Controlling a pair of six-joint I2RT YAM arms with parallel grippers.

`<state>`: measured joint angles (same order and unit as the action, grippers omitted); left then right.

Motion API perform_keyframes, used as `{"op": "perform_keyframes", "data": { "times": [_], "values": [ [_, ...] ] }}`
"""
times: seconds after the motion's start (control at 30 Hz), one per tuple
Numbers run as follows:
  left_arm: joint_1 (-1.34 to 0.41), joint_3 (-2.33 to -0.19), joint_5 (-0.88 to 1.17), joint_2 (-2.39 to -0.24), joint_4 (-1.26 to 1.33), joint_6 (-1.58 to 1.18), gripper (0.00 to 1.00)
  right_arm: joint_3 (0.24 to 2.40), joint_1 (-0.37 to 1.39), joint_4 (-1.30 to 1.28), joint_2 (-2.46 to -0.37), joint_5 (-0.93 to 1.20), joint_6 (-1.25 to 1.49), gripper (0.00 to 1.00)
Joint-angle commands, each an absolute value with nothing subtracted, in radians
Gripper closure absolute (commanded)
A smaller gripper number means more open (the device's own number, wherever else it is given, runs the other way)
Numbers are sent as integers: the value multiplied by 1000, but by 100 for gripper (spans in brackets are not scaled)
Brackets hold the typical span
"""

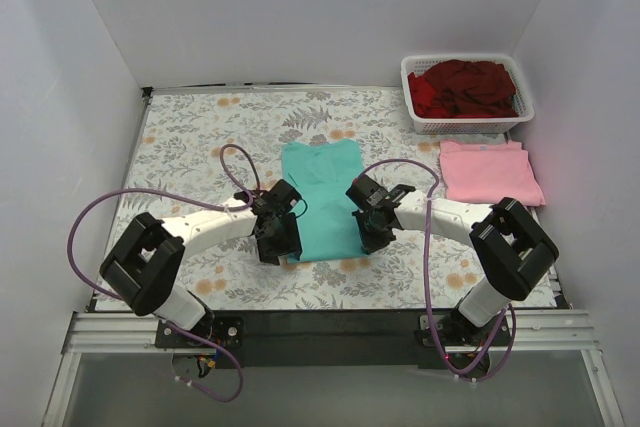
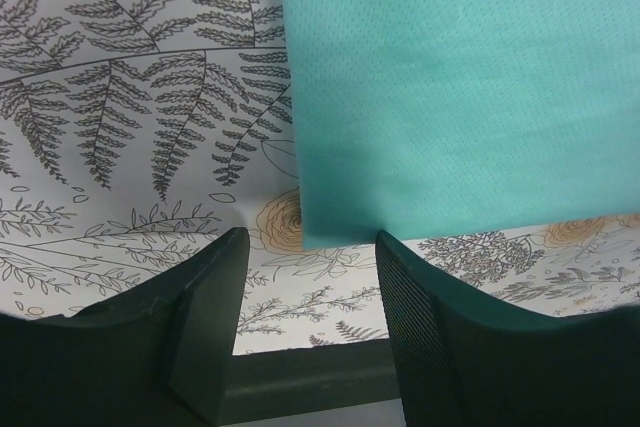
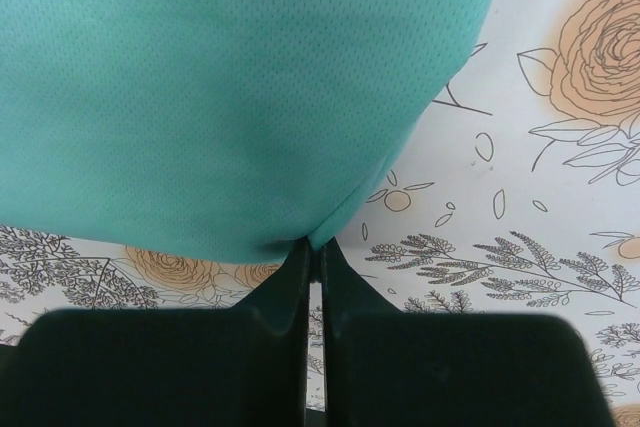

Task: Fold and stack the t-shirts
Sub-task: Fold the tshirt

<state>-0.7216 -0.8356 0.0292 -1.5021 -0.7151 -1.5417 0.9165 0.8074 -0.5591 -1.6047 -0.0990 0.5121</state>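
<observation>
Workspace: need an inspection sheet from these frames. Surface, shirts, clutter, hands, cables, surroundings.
Surface: table, floral cover lying flat.
Job's things: teal t-shirt flat mid-table, sides folded in; pink t-shirt folded at the right; dark red t-shirts heaped in the white basket.
Clutter: only that basket, far right corner; nothing else seen.
Hands: left hand open, fingers either side of the teal shirt's near left corner; right hand shut on its near right corner.
Cables: purple cables loop off both arms over the cover.
Surroundings: white walls on three sides; black rail along the near edge.
</observation>
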Motion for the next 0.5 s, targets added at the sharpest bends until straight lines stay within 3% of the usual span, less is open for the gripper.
{"op": "perform_keyframes", "data": {
  "times": [0.0,0.2,0.43,0.47],
  "values": [
    [-736,-880,28,-1522,-726,-1545,48,870,825,-560,-1671,-86,499,99],
    [-750,-899,12,-1595,-724,-1543,51,867,825,-554,-1675,-75,495,99],
    [-755,-891,12,-1634,-726,-1549,65,865,824,-549,-1674,-69,491,99],
    [-755,-891,12,-1635,-726,-1549,72,865,824,-549,-1674,-68,491,99]
  ]
}}
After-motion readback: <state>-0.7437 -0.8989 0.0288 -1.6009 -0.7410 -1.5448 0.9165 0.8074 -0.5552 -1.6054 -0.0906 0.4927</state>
